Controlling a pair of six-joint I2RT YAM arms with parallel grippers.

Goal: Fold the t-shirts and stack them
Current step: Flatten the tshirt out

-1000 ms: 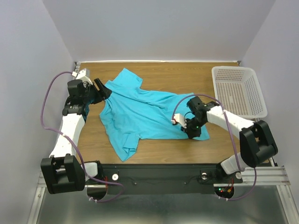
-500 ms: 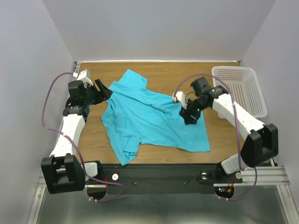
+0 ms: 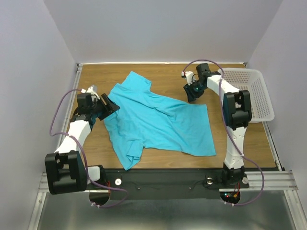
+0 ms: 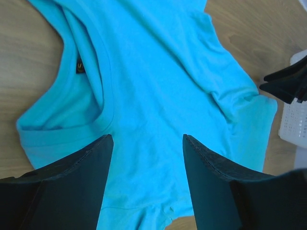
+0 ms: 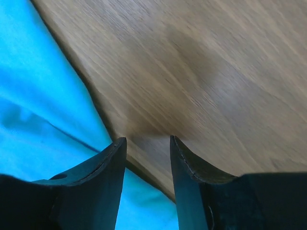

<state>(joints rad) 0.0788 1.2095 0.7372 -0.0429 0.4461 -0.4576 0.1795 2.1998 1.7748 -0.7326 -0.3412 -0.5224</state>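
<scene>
The turquoise t-shirt [image 3: 158, 120] lies spread on the wooden table, collar to the left and hem to the right, with one sleeve crumpled at the near edge. Its dark neck label [image 4: 80, 65] shows in the left wrist view. My left gripper [image 3: 109, 106] hovers open over the collar side; in its own view the left gripper [image 4: 147, 139] has only cloth below and nothing between the fingers. My right gripper [image 3: 192, 92] stands open just beyond the shirt's far right corner. In the right wrist view, the right gripper [image 5: 147, 140] frames bare wood, with the shirt's edge [image 5: 43, 96] to its left.
A white mesh basket [image 3: 245, 93] sits at the table's right side, close behind the right arm. Purple-grey walls close in the table on three sides. Bare wood [image 3: 240, 139] lies between the shirt's hem and the right edge.
The right gripper opened, let go of the shirt's right part and swung to the far corner. The cloth now lies flatter. The left gripper shifted nearer, over the collar.
</scene>
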